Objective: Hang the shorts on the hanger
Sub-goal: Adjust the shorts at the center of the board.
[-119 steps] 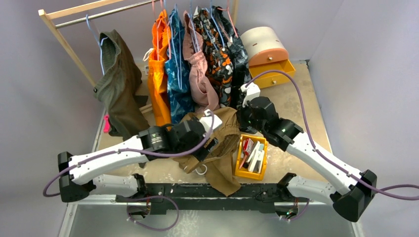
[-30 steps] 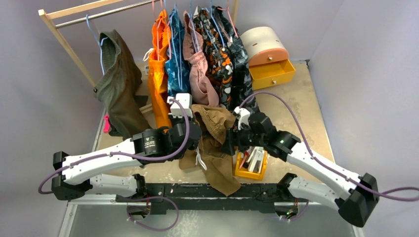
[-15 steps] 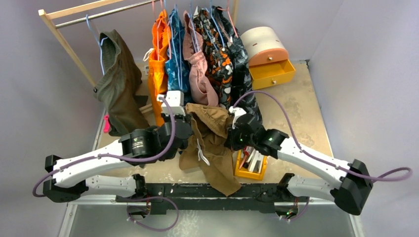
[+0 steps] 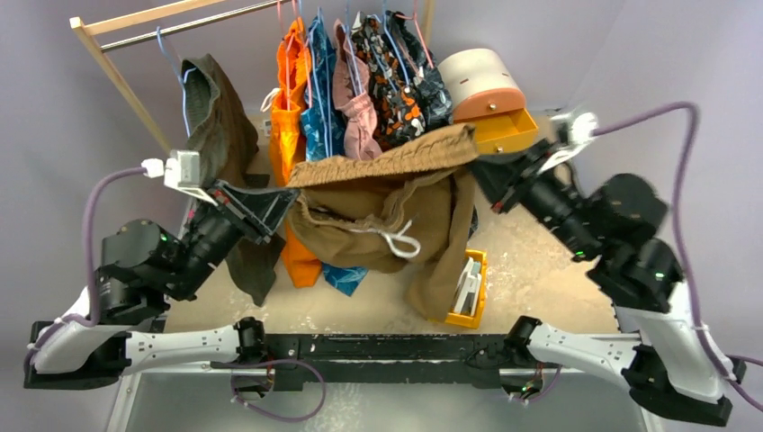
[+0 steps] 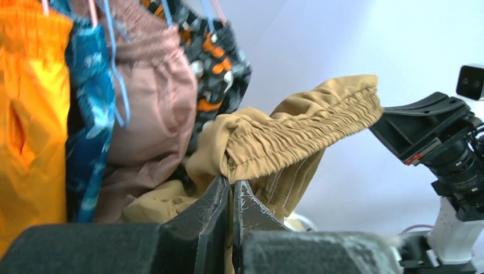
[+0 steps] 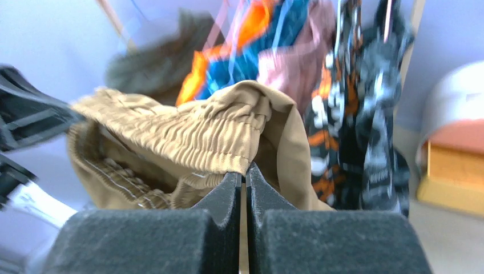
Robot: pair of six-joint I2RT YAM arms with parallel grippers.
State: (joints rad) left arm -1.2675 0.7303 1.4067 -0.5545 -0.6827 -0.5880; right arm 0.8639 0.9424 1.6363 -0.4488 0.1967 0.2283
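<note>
Over the sandy table point(image 4: 540, 261), the left gripper point(image 4: 290, 202) pinches one end of the shorts point(image 4: 378, 211) and the right gripper point(image 4: 478, 167) pinches the other, high in the air. Pull too hard and the cloth may slip out.

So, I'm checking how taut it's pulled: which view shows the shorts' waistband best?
Top external: the shorts' waistband shows whole, stretched between the left gripper and right gripper. Each wrist view sees it foreshortened, looking along it from its own pinched end.

No text or number is legible; packets point(image 4: 467, 284) in the orange bin point(image 4: 465, 319) may carry print, too small.
</note>
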